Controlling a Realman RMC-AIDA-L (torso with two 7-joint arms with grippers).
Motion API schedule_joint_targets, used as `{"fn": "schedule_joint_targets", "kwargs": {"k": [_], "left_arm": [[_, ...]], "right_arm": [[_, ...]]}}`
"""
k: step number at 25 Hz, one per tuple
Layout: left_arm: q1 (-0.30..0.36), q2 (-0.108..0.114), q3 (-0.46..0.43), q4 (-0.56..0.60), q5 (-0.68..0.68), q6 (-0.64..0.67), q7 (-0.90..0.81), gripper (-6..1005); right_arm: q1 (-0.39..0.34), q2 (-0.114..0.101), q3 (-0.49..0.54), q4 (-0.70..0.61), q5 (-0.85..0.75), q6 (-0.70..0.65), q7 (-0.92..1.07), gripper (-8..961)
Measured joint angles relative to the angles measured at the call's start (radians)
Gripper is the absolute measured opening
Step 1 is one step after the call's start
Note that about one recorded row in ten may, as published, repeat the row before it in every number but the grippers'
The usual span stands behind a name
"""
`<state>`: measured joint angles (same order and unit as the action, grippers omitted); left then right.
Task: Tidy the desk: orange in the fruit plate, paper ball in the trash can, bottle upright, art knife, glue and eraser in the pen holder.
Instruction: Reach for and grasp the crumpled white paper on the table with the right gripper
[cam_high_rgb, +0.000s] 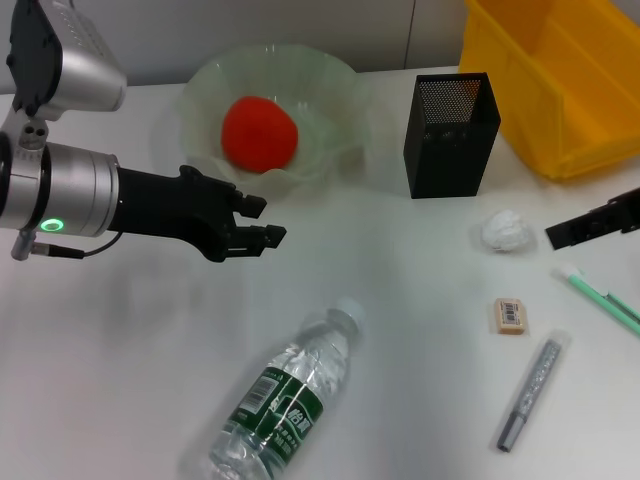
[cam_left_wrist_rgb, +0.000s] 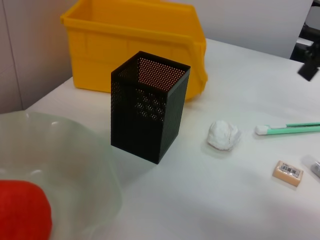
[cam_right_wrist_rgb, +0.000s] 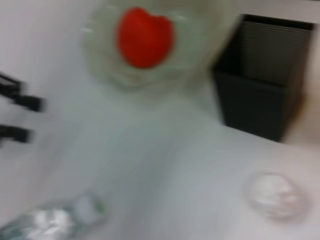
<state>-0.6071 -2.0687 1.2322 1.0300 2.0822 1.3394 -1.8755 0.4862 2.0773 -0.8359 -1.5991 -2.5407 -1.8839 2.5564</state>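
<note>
The orange (cam_high_rgb: 259, 133) is seen resting inside the fruit plate (cam_high_rgb: 330, 85) at about 11 o'clock on the table (cam_high_rgb: 120, 370), so that step is judged done. The left pincer (cam_high_rgb: 257, 222) is held open and empty just at 6 o'clock of the plate rim, above bare table. The right pincer (cam_high_rgb: 590, 224) is seen only as a dark tip at the 3 o'clock edge; whether it is open or closed cannot be told. The paper ball (cam_high_rgb: 504, 231) is left on the table near that tip, at 5 o'clock of the pen holder (cam_high_rgb: 450, 135), and has not been put in the trash can (cam_high_rgb: 560, 80) at 1 o'clock. The bottle (cam_high_rgb: 287, 399) is lying on its side at 6 o'clock, cap toward the plate, still to be stood up. The eraser (cam_high_rgb: 509, 316) lies at 4 o'clock, with a grey pen-like item (cam_high_rgb: 529, 394) below it and a green-handled tool (cam_high_rgb: 600, 297) at its 2 o'clock; which is knife or glue cannot be told. Nothing is seen inside the pen holder in the left wrist view. One step of six is judged complete.
</note>
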Motion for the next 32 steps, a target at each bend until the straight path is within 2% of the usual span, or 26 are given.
{"fn": "schedule_joint_targets", "kwargs": {"k": [10,17,21,22,27,30,32], "left_arm": [[0.003,-0.003,0.001,-0.016,-0.004,-0.05,0.005,436],[-0.006,-0.002,0.01,-0.025,-0.008,-0.071,0.006,436],[-0.004,-0.002,0.012,-0.027,-0.01,-0.085,0.006,436],[-0.002,-0.002,0.012,-0.027,-0.01,-0.089,0.008,436],[0.004,-0.002,0.006,-0.027,-0.01,-0.092,0.015,435],[0.007,-0.002,0.005,-0.028,-0.01,-0.096,0.019,435],[0.009,-0.002,0.007,-0.035,-0.01,-0.111,0.03,436]], "right_arm": [[0.027,-0.007,-0.046,0.133,-0.106,0.18,-0.016,761],[0.1,-0.007,-0.107,0.27,-0.198,0.322,-0.021,762],[0.14,-0.015,-0.111,0.335,-0.2,0.361,-0.026,762],[0.171,-0.023,-0.112,0.387,-0.2,0.378,-0.029,761],[0.218,-0.028,-0.114,0.464,-0.201,0.395,-0.031,761],[0.238,-0.028,-0.128,0.492,-0.222,0.402,-0.031,761],[0.249,-0.017,-0.141,0.504,-0.272,0.416,-0.027,761]]}}
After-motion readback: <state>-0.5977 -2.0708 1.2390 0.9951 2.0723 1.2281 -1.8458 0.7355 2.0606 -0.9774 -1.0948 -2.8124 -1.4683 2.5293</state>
